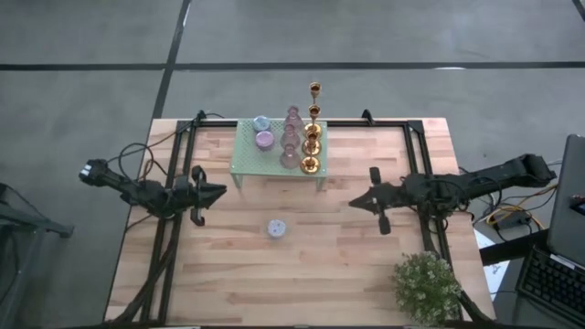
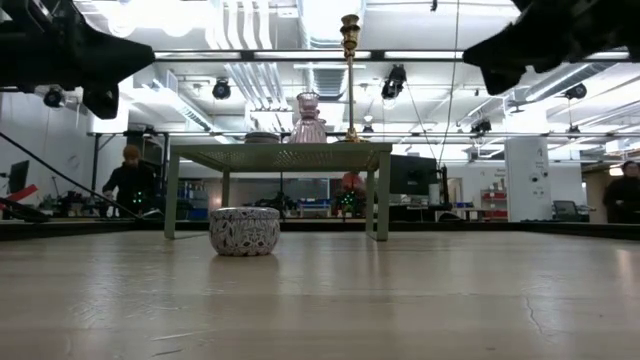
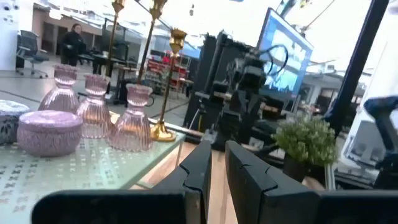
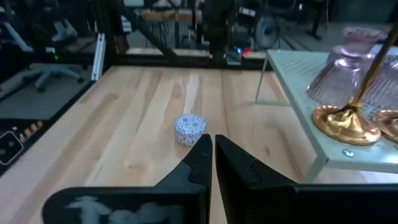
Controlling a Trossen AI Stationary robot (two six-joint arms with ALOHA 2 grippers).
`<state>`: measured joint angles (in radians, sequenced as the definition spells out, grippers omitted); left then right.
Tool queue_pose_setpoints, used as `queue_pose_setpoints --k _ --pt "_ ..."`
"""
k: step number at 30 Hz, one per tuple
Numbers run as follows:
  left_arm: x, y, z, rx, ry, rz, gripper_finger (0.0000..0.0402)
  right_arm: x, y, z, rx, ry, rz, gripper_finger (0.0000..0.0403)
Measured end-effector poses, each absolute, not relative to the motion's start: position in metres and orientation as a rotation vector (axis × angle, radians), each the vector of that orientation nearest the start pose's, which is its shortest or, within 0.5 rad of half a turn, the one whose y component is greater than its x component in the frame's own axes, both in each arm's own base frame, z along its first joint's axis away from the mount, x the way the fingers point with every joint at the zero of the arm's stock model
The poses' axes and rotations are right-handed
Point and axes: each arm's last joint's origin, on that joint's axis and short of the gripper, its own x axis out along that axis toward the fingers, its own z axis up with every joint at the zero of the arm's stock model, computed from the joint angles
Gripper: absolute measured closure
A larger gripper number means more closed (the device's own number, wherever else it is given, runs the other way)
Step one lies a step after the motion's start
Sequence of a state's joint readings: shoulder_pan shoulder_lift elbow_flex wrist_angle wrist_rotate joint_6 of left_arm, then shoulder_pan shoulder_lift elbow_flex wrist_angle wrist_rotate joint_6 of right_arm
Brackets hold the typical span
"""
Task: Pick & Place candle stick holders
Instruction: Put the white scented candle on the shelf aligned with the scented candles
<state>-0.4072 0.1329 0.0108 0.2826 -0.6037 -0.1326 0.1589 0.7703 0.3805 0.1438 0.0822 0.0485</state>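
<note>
On the mint-green rack (image 1: 249,164) at the table's far middle stand several candle stick holders: gold sticks (image 1: 313,137) on its right side, pink glass ones (image 1: 291,137) beside them, and a lilac squat one (image 1: 264,140) and a blue one (image 1: 261,122) at its left. One pale patterned squat holder (image 1: 276,228) sits on its base on the bare wood in front of the rack. My left gripper (image 1: 222,192) hovers shut over the table's left part. My right gripper (image 1: 353,203) hovers shut over the right part, pointing toward the squat holder (image 4: 189,129). Neither holds anything.
A bushy potted plant (image 1: 426,285) stands at the near right corner. A laptop (image 1: 559,265) and cables lie off the table's right edge. The black frame rails (image 1: 164,247) run along both sides. A person (image 2: 130,180) is in the room behind the table.
</note>
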Motion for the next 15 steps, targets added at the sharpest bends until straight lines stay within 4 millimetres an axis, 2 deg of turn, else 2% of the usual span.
queue_pose_setpoints --k 6,9,15 --pt "0.097 -0.024 0.185 -0.223 -0.171 0.192 0.0351 0.154 0.022 0.212 0.024 0.195 0.072 0.0390" --pt "0.096 -0.023 0.190 -0.289 -0.225 0.197 0.0351 0.147 0.021 0.207 0.046 0.163 0.070 0.0390" --pt "0.095 -0.022 0.201 -0.313 -0.292 0.219 0.0348 0.132 0.017 0.197 0.022 0.099 0.064 0.0390"
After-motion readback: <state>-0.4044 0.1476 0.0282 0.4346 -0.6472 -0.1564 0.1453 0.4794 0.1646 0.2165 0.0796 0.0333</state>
